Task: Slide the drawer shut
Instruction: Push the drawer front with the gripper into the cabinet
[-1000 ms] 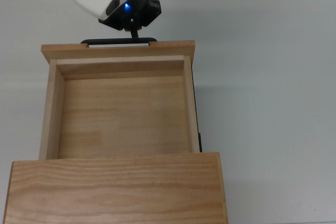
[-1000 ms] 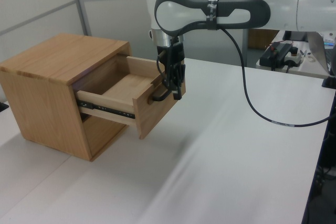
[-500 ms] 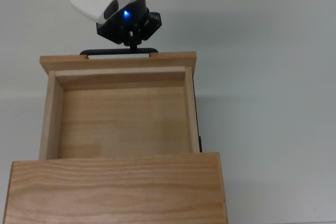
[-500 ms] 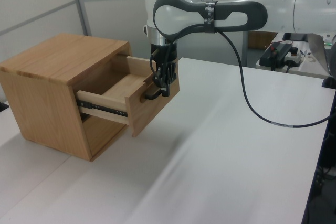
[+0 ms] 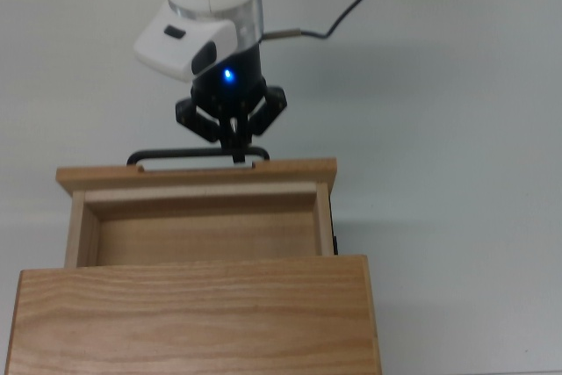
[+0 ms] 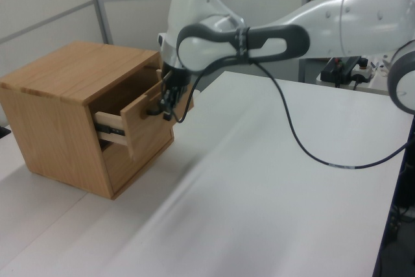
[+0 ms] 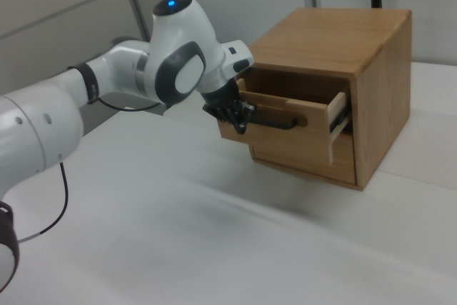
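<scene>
Pressing against black bar handle [image 5: 198, 155]: gripper [image 5: 235, 148], fingers closed together, gripping nothing; drawer [image 5: 197, 182] half-open.

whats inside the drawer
The open part of the drawer shows only bare wood. The rest is hidden under the cabinet, so anything there can't be seen.

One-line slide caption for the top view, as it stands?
Franka hand at the black bar handle of the partly open wooden drawer, the cabinet top below.
</scene>
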